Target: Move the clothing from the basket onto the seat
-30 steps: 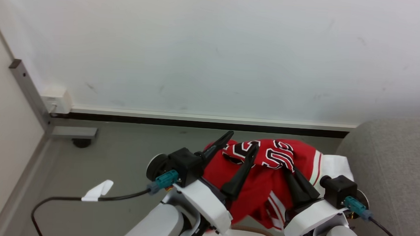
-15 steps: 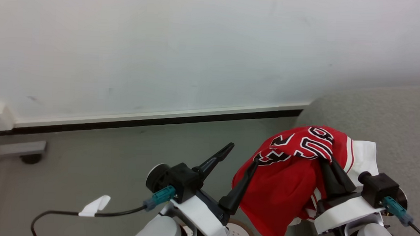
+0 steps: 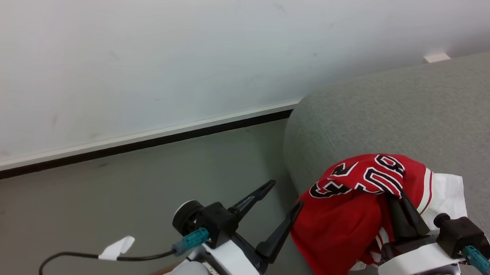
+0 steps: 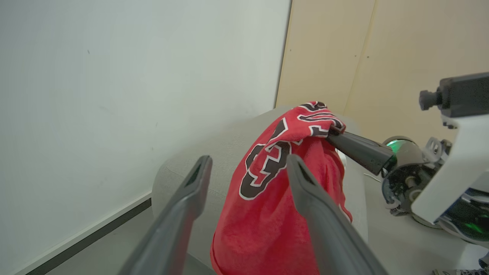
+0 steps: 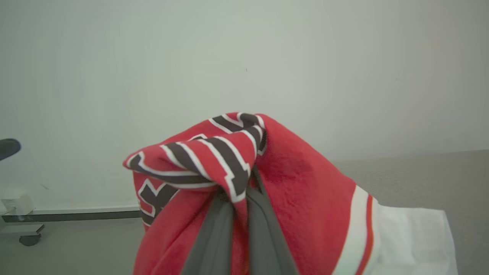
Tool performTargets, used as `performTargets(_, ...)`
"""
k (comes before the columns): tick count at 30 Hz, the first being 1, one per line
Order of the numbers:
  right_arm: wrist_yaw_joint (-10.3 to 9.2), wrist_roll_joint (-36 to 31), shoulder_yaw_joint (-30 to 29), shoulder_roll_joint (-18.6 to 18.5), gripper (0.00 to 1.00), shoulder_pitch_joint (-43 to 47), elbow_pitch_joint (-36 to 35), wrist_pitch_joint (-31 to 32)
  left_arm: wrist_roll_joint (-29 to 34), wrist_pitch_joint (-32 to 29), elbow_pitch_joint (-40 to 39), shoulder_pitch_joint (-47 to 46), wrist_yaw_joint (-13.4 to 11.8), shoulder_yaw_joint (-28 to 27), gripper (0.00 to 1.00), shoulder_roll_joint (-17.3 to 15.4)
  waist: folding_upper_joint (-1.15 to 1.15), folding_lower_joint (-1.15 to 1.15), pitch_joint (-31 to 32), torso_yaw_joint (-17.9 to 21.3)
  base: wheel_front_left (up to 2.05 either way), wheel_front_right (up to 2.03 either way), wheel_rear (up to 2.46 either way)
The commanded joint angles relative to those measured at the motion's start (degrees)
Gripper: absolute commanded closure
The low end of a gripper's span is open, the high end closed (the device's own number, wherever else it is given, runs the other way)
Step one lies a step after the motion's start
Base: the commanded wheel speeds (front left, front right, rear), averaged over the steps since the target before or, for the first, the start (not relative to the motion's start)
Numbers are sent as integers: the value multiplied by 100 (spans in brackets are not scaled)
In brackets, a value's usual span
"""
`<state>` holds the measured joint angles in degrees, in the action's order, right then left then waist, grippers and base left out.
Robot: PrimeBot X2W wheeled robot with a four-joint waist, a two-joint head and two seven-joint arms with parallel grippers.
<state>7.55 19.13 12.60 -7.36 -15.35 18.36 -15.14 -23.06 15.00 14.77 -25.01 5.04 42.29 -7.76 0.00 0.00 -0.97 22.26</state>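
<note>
The right gripper's (image 3: pixel 393 198) two long dark fingers (image 5: pixel 214 233) are pressed tight together on a bunched fold of the red sports jersey with black-and-white lettering (image 3: pixel 340 224), pinching it just under the letters, so that the cloth drapes over the fingertips and hides them. Beside the red fabric, past its white striped trim, a pale whitish piece of cloth (image 3: pixel 447 192) spreads out on the right (whether the fingers pinch this piece too cannot be told). The bundle hangs over the rounded front corner of the large grey woven-fabric seat (image 3: pixel 395 111), its lower red fold dangling in front of the seat's edge above the grey floor (image 3: pixel 165 171); whether it touches the upholstery is not clear. The left gripper (image 3: pixel 285 193) is spread wide with nothing between its fingers, one fingertip just beside the jersey's left edge. A black cable with a white tag (image 3: pixel 116 247) runs from the left wrist. A pale wall (image 3: pixel 149 46) with a dark base strip stands behind.
</note>
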Motion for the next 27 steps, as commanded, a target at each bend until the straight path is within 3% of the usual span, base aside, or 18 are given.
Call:
performTargets(1, -12, -79, -21, -32, 100, 99, -63, -1, 47, 13, 57, 85, 23, -7, 0, 11, 0, 0, -35, 208, 0, 0, 0)
performTargets(15, -12, 24, -83, -119, 100, 13, -189, -1, 279, 16, 74, 212, 111, -188, 0, 161, 0, 0, -152, 438, 0, 0, 0)
performTargets(22, -12, 31, -270, -327, 100, -514, -89, -1, 361, 15, 30, 28, 159, -155, 0, 119, 0, 0, -576, 217, 0, 0, 0)
performTargets(27, -12, 284, -654, -662, 100, -1396, 172, -1, 389, -14, -61, -262, 191, -88, 0, -83, 0, 0, -1321, -167, 0, 0, 0)
